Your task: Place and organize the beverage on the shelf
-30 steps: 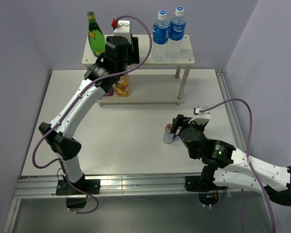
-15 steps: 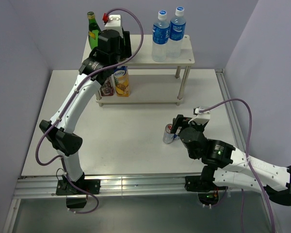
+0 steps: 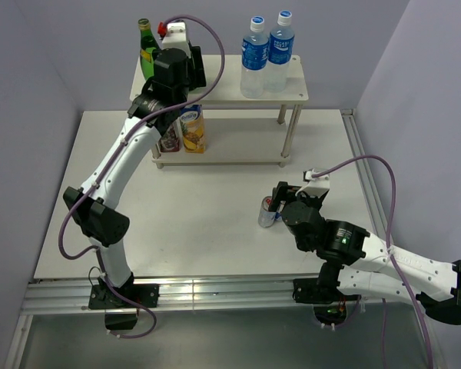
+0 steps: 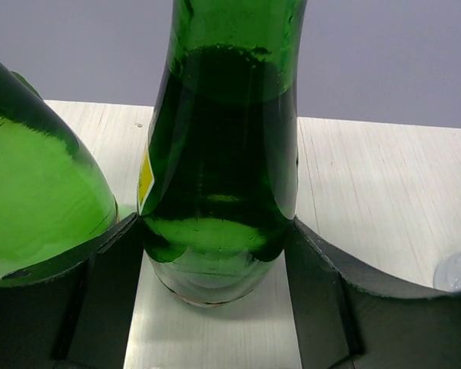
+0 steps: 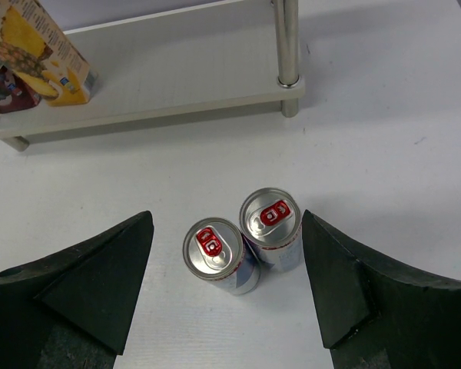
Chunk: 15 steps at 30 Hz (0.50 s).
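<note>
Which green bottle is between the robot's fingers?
The darker green bottle, mid-view in the left wrist camera: the left end effector touches both its sides. The brighter green bottle stands outside, left of it.

White matte table (image 3: 215,231) under the right fingers (image 5: 84,288), plain lavender wall (image 4: 384,54) beyond the left fingers (image 4: 330,307), matching walls on either side, silver rail (image 3: 215,290) along the table's near edge, grey surface (image 3: 230,342) below it, soft even light.
</note>
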Available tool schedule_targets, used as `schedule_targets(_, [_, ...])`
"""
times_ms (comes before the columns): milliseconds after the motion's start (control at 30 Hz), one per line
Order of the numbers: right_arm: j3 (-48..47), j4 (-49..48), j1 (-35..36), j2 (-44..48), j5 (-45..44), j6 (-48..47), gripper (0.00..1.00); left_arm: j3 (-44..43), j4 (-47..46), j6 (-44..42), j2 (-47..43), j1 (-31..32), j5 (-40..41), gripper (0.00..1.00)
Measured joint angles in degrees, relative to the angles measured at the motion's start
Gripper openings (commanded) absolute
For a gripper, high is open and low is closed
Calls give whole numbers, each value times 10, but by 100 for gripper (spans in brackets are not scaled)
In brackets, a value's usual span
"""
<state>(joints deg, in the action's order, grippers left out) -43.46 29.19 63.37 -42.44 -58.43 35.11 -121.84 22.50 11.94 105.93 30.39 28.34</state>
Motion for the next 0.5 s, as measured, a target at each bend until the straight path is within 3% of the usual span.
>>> schedule_targets(33, [0,0,0,0,0,0,85,3,-5,1,0,0,0,39])
schedule_targets(133, [0,0,0,0,0,1,85,20,-26,4,-5,-1,0,57])
schedule_targets(500, [0,5,0,5,0,17,84,78,-57,11,-42,-2,-4,76])
